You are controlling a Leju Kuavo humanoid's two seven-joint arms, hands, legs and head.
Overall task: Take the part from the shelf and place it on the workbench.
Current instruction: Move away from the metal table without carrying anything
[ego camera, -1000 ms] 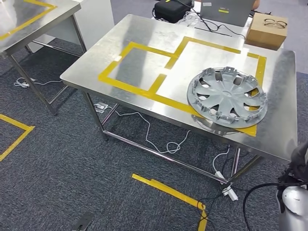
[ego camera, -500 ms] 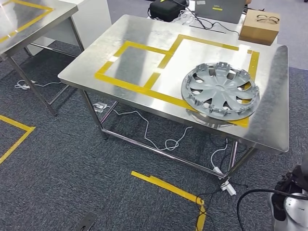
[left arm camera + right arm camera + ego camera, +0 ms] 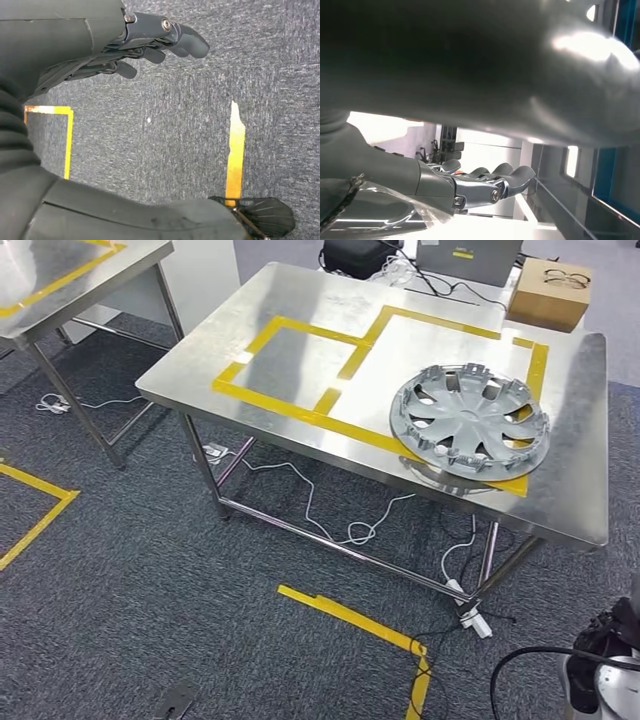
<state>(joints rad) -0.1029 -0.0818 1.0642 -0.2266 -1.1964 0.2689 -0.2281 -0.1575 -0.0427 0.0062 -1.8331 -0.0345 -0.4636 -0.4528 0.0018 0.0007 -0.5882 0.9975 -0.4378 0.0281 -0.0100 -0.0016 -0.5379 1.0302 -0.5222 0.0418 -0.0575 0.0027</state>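
Head view, change: the whole picture has shifted since half a second ago, so the camera has moved; the hubcap (image 3: 471, 420) keeps its spot on the workbench (image 3: 302, 310) relative to the yellow tape outlines (image 3: 302, 415).
Head view, hubcap: a silver-grey wheel cover with curved spokes and clips around its rim, lying flat on the steel workbench, over the near edge of the larger taped rectangle toward the bench's right end.
Head view, right arm: its silver end with dark parts shows at the lower right corner, well apart from the bench.
Head view, surroundings: a cardboard box (image 3: 551, 295) with spectacles (image 3: 562, 279) on it sits at the bench's far right corner; white cables (image 3: 332, 525) lie on the grey carpet (image 3: 151, 590) under the bench.
Left wrist view, left hand (image 3: 151, 42): fingers stretched out and slightly apart, holding nothing, hanging above carpet with yellow tape strips (image 3: 234, 150).
Right wrist view, right hand (image 3: 486, 182): fingers extended, lightly spread, nothing between them, touching nothing.
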